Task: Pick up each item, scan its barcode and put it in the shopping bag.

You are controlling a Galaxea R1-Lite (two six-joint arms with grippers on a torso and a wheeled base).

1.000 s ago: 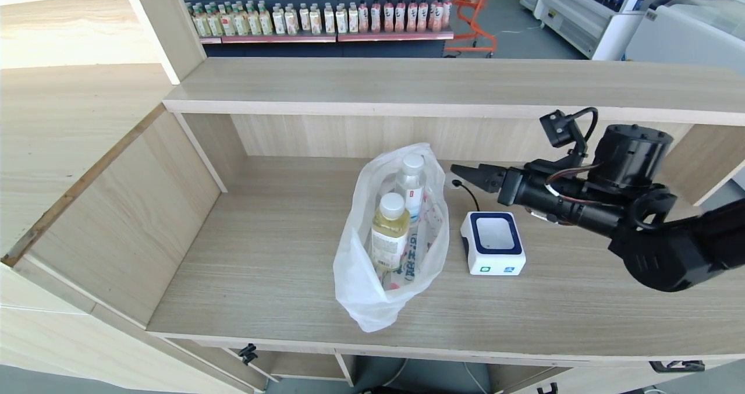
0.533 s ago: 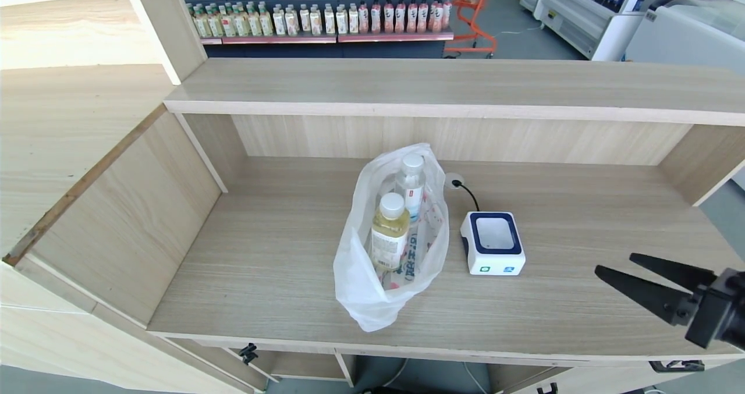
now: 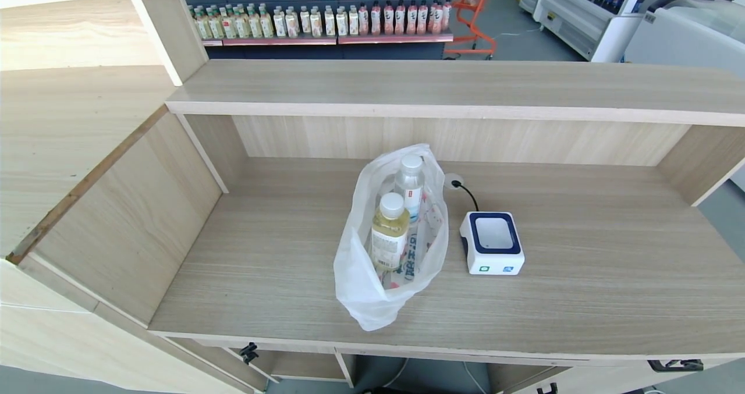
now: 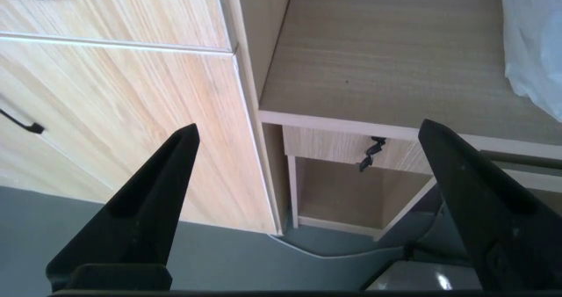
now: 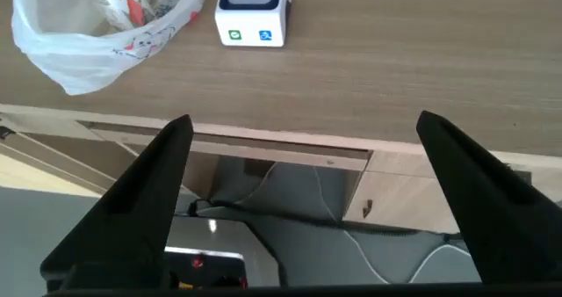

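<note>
White bag (image 3: 354, 272) on tabletop (image 3: 582, 289) holds yellow bottle (image 3: 390, 234) and clear bottle (image 3: 410, 187), labels unreadable; left gripper (image 4: 309, 130), right gripper (image 5: 303, 119) spread apart.

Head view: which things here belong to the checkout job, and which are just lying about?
Job: shopping bag; yellow-drink bottle and clear bottle inside it; barcode scanner beside it.
Lying about: scanner cable; stocked shelf behind the counter; orange trolley; freezers.

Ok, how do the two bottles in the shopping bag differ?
The yellow-drink plastic bottle holds pale yellow liquid; the clear plastic bottle looks colourless. The yellow one sits nearer the robot, the clear one behind it. Both have white caps and sit inside the white plastic shopping bag.
</note>
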